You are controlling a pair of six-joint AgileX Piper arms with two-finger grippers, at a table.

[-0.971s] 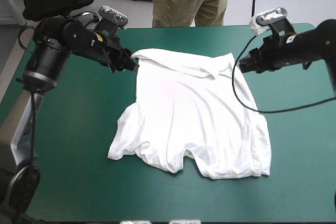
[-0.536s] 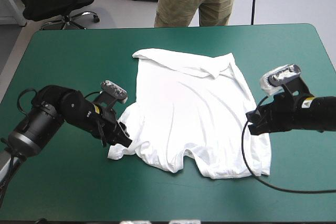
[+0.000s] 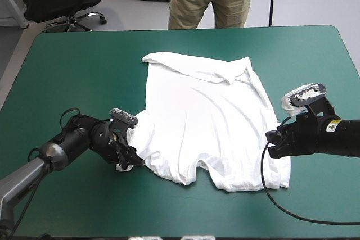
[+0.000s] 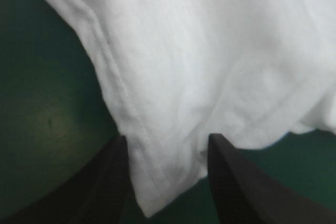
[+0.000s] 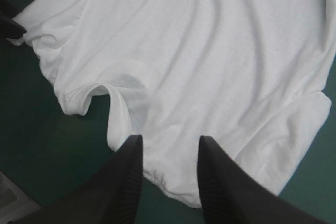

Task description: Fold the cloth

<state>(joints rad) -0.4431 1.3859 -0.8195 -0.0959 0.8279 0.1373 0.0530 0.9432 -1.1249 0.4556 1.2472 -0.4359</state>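
The white T-shirt (image 3: 208, 116) lies spread flat on the teal-green cover, its near hem rumpled. My left gripper (image 3: 130, 162) is low at the shirt's near-left corner. In the left wrist view that corner of the T-shirt (image 4: 163, 182) lies between the gripper's (image 4: 167, 137) open black fingers. My right gripper (image 3: 271, 141) is at the shirt's near-right edge. In the right wrist view the gripper (image 5: 169, 139) stands open over the T-shirt's (image 5: 199, 51) hem, which runs between the fingers. The left gripper's fingertip (image 5: 8, 23) shows at the far side of the shirt.
Bare teal-green cover (image 3: 67, 66) surrounds the shirt, in wide bands to its left and right and a narrower strip toward the table's near edge (image 3: 225, 233).
Both arms swung from the shirt's far corners to its near hem. Since just before, the left gripper has slid closer onto the near-left corner; the right has barely moved. The shirt lies unchanged.
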